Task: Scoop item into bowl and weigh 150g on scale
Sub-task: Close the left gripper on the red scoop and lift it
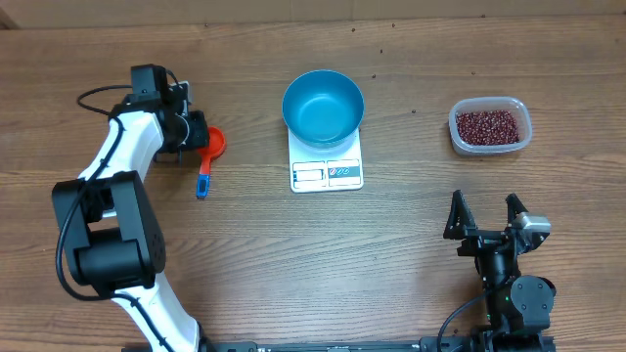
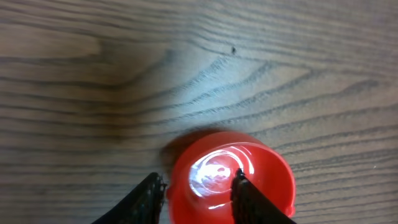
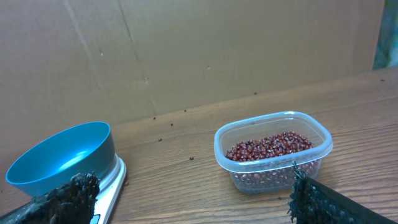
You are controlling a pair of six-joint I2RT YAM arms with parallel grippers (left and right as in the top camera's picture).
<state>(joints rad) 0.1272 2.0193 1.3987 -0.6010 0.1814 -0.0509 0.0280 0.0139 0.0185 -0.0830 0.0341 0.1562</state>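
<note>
Overhead: looked straight down, far, whole table (image 1: 293,264) framed. Left wrist: very near, faced down onto red scoop (image 2: 267,171) and wood. Right wrist: low, near-level, faced across table to blue bowl (image 3: 62,155) and clear container (image 3: 219,149); overhead shared both.

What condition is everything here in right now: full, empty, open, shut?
bowl, empty, sitting on the scale.
scale, display unreadable.
container, lidless, holding beans.
scoop, empty, on the table.
left gripper, open, jaws astride the scoop's wall.
right gripper, open, empty.
</note>
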